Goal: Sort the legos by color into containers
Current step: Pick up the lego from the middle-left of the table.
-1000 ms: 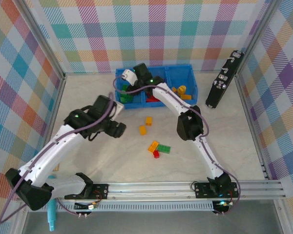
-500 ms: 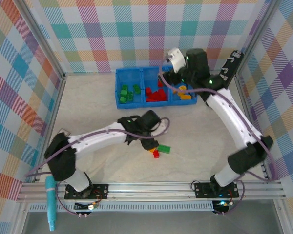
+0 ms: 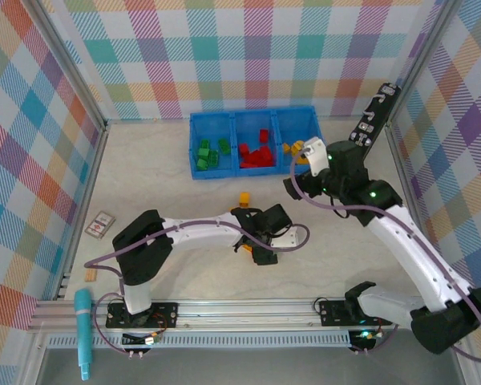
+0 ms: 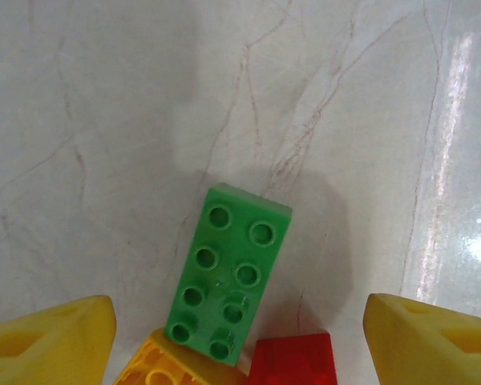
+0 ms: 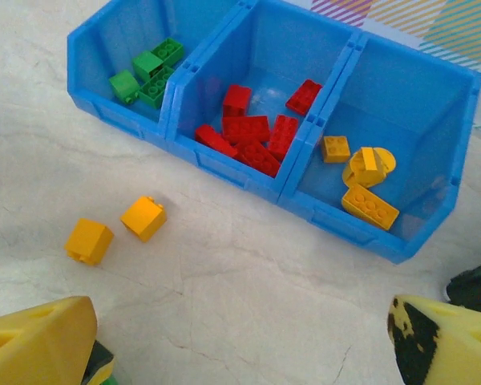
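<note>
Right claw (image 5: 242, 313) drawn back from glossy blue tray (image 5: 321, 210), gaping empty, left claw (image 4: 239, 313) gaping empty over studded green brick (image 4: 228, 273)

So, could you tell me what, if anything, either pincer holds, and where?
Nothing is held. The left pincer is open over the green lego, not touching it; the right pincer is open, empty.

Overhead and right wrist share the tray (image 5: 421, 112); left wrist seemingly closest.
</note>
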